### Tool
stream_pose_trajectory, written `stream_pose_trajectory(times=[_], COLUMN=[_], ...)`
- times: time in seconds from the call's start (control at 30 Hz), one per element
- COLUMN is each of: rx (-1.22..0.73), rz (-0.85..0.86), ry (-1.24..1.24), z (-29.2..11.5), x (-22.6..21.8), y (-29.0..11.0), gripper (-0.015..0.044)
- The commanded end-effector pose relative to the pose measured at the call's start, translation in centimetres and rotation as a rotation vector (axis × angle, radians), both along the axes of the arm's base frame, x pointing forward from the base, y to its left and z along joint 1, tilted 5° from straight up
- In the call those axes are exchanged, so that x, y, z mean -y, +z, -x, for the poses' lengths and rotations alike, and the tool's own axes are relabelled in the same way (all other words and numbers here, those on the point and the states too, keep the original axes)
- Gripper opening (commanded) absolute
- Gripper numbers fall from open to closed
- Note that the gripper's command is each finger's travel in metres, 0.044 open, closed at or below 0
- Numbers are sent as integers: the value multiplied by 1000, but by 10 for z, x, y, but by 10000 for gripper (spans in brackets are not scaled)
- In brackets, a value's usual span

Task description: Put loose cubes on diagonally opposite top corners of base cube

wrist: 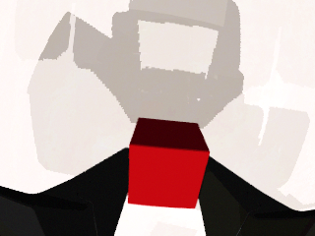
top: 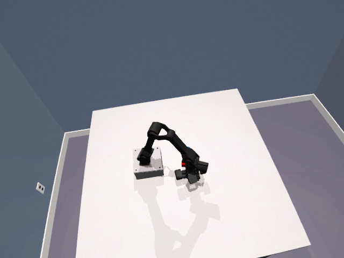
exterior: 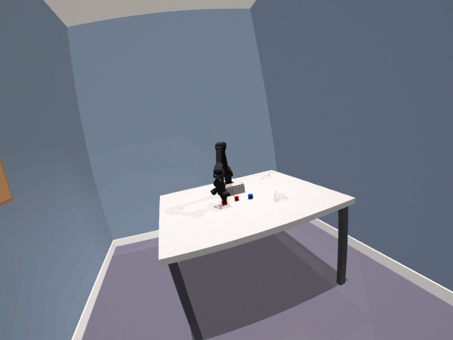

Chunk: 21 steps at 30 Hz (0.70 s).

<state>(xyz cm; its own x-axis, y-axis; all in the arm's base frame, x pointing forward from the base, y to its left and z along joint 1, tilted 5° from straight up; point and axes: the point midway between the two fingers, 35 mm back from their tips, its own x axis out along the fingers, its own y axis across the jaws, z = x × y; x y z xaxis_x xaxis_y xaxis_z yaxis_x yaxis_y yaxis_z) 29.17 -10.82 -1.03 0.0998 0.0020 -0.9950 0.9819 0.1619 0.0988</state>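
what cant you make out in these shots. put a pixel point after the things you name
- gripper (top: 191,177) (exterior: 224,202) (wrist: 165,159), top: its own body hides the fingertips and the cube between them
- blue cube (top: 188,147) (exterior: 250,196), top: mostly hidden by the arm
- other red cube (top: 183,164) (exterior: 236,198), top: partly hidden by the arm
- wall panel (exterior: 4,183), exterior: cut off by left edge

A white table stands on dark legs. Beneath and around the table is a purplish floor. Blue-gray walls rise beyond the table, pale skirting along their foot. A white outlet is left of the table in the top view; an orange panel, cut off, is left of it in the exterior view. A beige ceiling is above the table.
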Motion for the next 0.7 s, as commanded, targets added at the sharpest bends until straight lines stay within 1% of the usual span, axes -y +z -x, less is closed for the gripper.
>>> stream_pose_trajectory(times=[0.0,0.67], rx=[8,8], rz=[-2,-1], ry=[-2,-2], z=[-2,1], x=[1,2], y=[10,73], gripper=[105,105])
